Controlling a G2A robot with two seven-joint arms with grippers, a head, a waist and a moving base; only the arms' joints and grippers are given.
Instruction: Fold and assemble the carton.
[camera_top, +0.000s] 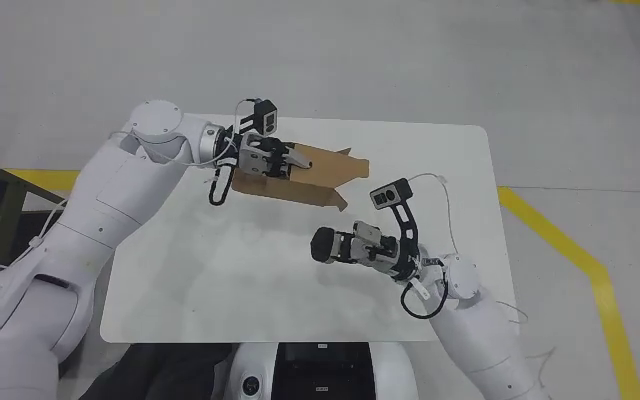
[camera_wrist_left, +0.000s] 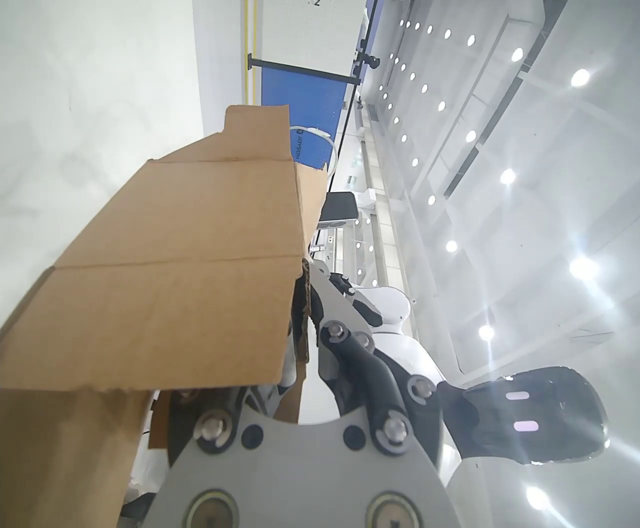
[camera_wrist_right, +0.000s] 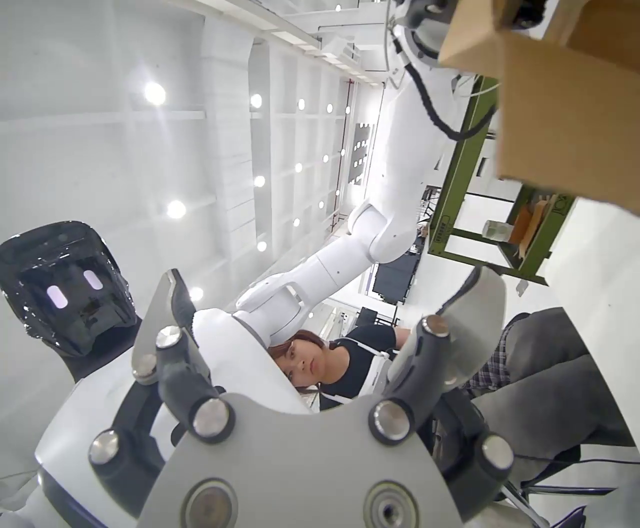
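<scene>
Carton (camera_top: 322, 176) is held toward 12 o'clock of the table (camera_top: 200, 285), a half-opened brown sleeve with loose flaps poking out at its 3 o'clock end. The left claw (camera_top: 292, 160) comes in from 9 o'clock and is clamped on one cardboard wall. In the left wrist view that panel covers most of the claw, with a torn, corrugated edge right against one finger (camera_wrist_left: 350, 350). Whether the carton's lower edge rests on the table or hangs above it cannot be told.

The right claw (camera_top: 322, 244) is at 5 o'clock of the carton, near but apart from it. Its fingers (camera_wrist_right: 172, 305) are spread wide with nothing between them.

The step in hand looks like squaring the sleeve and readying the end flaps, so the task seems early, with no flap folded shut. The next move likely calls for the right claw to go to the flaps at 3 o'clock and press one inward along its crease. Meanwhile the left claw would brace the body so that it does not collapse or twist.
</scene>
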